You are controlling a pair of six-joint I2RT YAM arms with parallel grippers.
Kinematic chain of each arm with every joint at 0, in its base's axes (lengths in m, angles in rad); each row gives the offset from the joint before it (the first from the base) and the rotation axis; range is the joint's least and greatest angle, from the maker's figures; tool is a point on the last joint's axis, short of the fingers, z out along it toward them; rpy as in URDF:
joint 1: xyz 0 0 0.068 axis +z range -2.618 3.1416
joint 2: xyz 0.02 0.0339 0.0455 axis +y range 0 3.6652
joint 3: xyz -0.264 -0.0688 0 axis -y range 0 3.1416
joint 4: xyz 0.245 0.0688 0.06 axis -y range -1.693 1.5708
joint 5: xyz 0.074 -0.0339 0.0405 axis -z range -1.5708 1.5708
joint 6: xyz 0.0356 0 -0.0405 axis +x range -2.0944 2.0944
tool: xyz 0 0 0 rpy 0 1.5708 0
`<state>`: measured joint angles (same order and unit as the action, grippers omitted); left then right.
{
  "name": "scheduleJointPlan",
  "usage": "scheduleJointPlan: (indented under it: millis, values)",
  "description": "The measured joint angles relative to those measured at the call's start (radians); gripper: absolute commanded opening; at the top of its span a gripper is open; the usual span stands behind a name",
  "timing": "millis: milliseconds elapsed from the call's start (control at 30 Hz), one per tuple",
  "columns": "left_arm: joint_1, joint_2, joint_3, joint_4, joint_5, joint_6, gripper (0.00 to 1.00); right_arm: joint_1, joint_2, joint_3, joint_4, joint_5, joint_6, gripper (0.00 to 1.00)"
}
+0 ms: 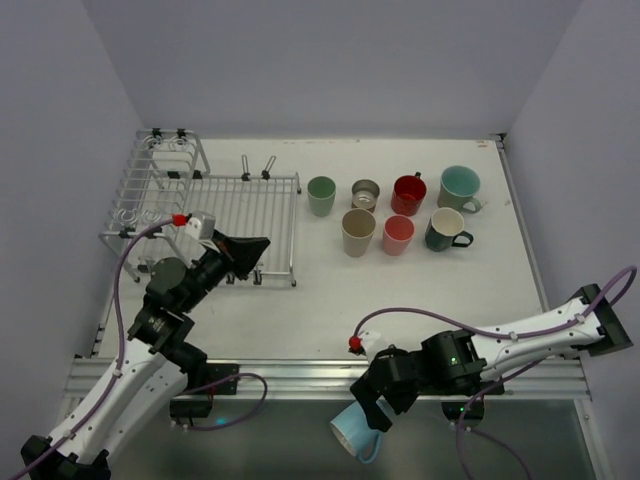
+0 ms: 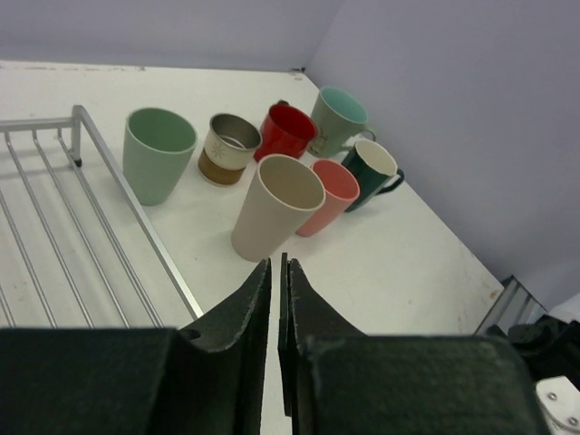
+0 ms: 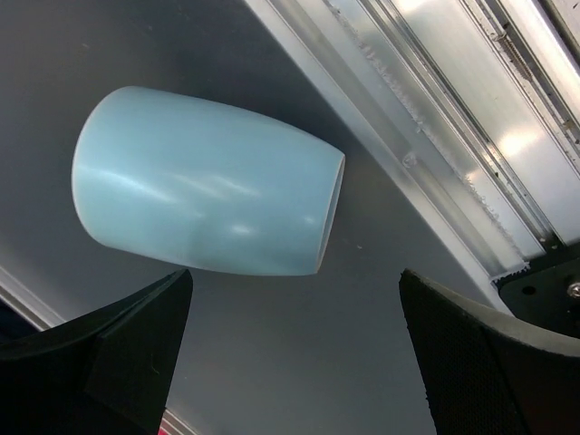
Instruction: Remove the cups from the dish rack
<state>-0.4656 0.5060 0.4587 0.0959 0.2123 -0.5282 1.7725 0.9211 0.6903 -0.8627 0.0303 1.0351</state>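
The silver wire dish rack [image 1: 215,215] stands at the table's left; I see no cup on its flat tray. My left gripper [image 1: 262,243] hovers over the rack's front right corner, shut on nothing, its fingertips [image 2: 275,261] pointing toward the cups. Several cups stand upright right of the rack: pale green [image 1: 321,195], metallic [image 1: 366,193], red [image 1: 408,194], teal [image 1: 459,187], beige [image 1: 358,231], pink [image 1: 397,234] and a dark green mug [image 1: 445,229]. A light blue cup [image 3: 204,195] lies on its side below the table's near edge. My right gripper [image 3: 294,276] stands open just beside it, not touching.
An aluminium frame rail [image 1: 300,375] runs along the table's near edge, and the light blue cup [image 1: 352,432] lies on the dark surface beyond it. The rack's edge rail [image 2: 136,213] is well below my left fingers. Grey walls enclose the table.
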Motion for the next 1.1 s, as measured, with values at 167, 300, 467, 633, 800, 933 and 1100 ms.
scheduleJointPlan:
  millis: [167, 300, 467, 633, 800, 933, 1100]
  values:
    - [0.0, 0.0, 0.027, -0.083, 0.125, 0.009, 0.23, 0.009, 0.026, -0.001, 0.021, 0.0, -0.01, 0.99]
    - [0.0, -0.038, 0.043, -0.17, 0.208, 0.029, 0.3, 0.01, -0.018, -0.008, 0.068, -0.029, -0.05, 0.99]
    - [0.0, -0.066, 0.043, -0.251, 0.319, 0.042, 0.39, 0.015, 0.092, -0.008, 0.17, -0.121, -0.137, 0.99]
    - [0.0, -0.09, 0.043, -0.354, 0.372, 0.051, 0.44, 0.016, 0.216, -0.029, 0.229, -0.174, -0.185, 0.99]
    - [0.0, -0.11, 0.023, -0.411, 0.413, 0.049, 0.48, 0.019, 0.266, -0.023, 0.24, -0.14, -0.176, 0.99]
    - [0.0, -0.158, -0.042, -0.444, 0.441, 0.025, 0.54, 0.015, 0.315, -0.008, 0.253, -0.042, -0.144, 0.98]
    - [0.0, -0.178, -0.062, -0.464, 0.455, 0.004, 0.57, -0.058, 0.338, -0.006, 0.258, 0.111, -0.115, 0.93]
